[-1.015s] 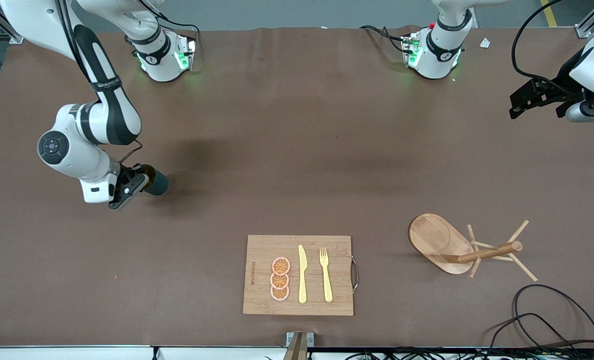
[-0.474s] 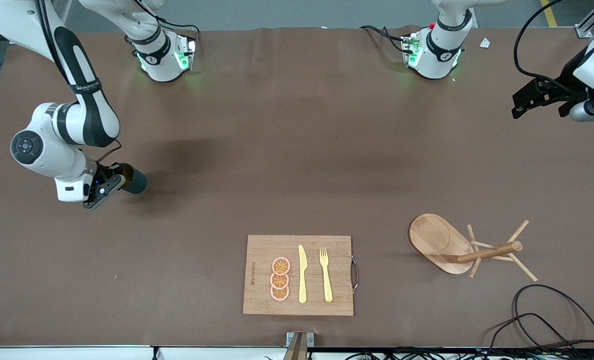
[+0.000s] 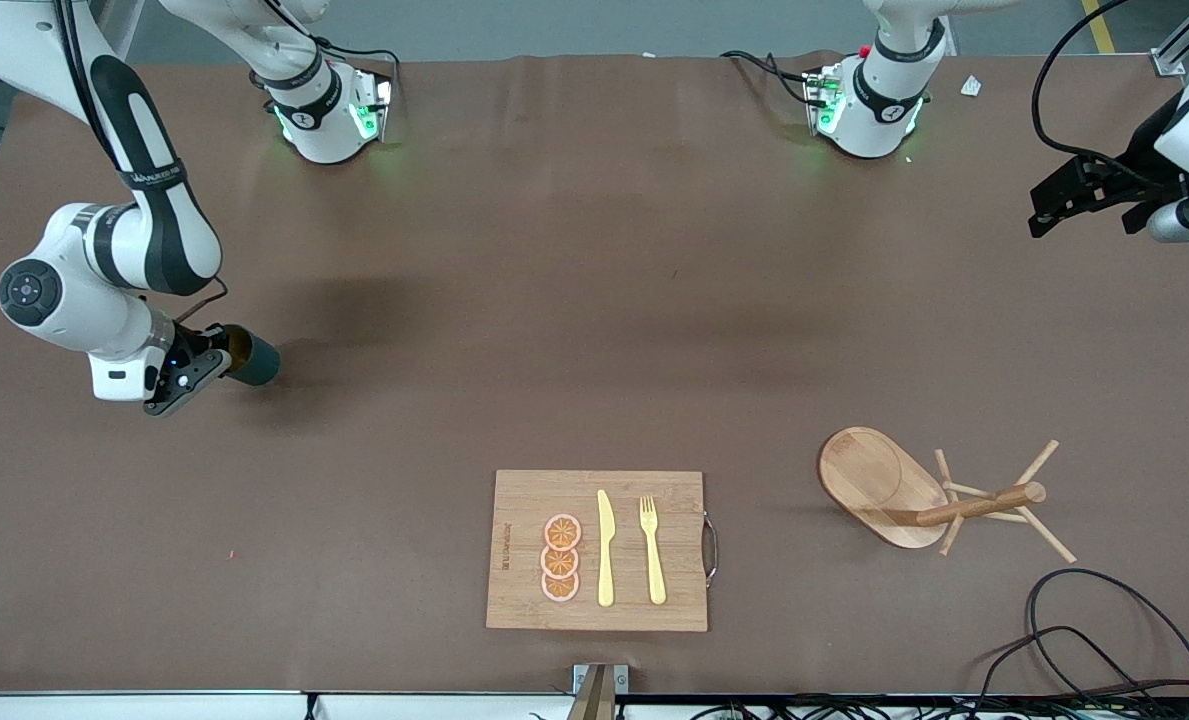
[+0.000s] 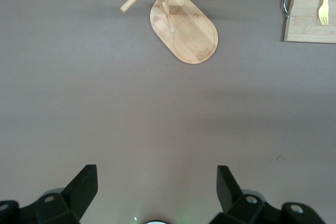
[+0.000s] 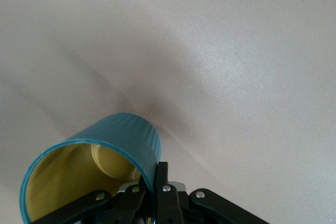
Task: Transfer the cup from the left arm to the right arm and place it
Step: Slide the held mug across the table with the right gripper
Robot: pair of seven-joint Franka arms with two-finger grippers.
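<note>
Front view: the right gripper [image 3: 216,356] gripped the cup [image 3: 252,359] by its rim above the table [image 3: 594,330].
The left gripper [image 3: 1079,195] waited, fingers spread apart, holding nothing.

A robot lab: brown-covered table [image 3: 594,300], aluminium frame rails [image 3: 1179,50], loose cables [image 3: 1104,640], bolted arm bases [image 3: 329,110].

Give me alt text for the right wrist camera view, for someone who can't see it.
The right tool is shut on the rim of a teal cup, seen close up with its yellow inside facing the camera. Under it lies only the bare tabletop, where the cup's soft shadow falls.
</note>
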